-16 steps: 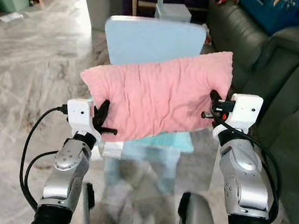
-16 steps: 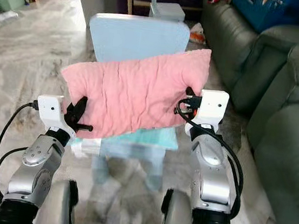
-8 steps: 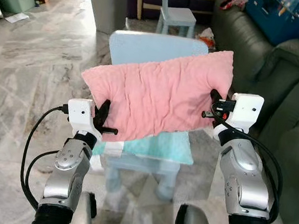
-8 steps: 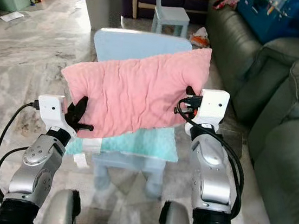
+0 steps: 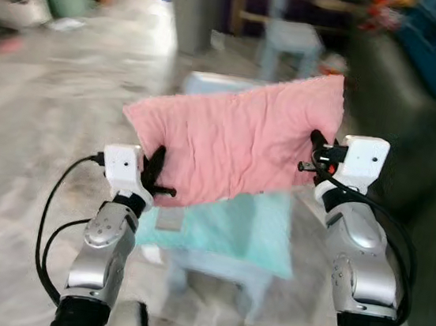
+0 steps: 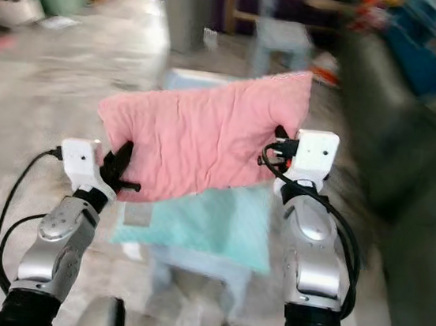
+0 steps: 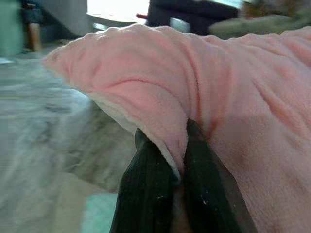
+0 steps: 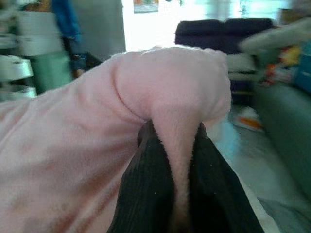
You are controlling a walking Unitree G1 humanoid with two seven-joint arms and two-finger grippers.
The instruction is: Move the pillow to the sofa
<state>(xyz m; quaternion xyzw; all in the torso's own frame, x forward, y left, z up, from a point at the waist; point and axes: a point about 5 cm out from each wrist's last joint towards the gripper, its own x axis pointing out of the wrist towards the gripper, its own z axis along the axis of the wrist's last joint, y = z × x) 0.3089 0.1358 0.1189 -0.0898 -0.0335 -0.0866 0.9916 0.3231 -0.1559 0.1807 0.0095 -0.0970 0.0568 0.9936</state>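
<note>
I hold a pink pillow stretched in the air between both arms, its right end higher than its left. My left gripper is shut on the pillow's lower left corner, whose fabric is pinched between the two black fingers. My right gripper is shut on the right edge, where pink cloth bulges over the fingers. The dark green sofa runs along the right, blurred.
Just below the pillow stands a pale blue chair with a mint cushion on its seat. A second small blue chair stands farther back. Marble floor opens to the left. The head views are motion-blurred.
The whole scene has shifted and blurred: the camera has swung, with more floor at left and the chair lower and nearer. The pillow and both grips stay the same.
</note>
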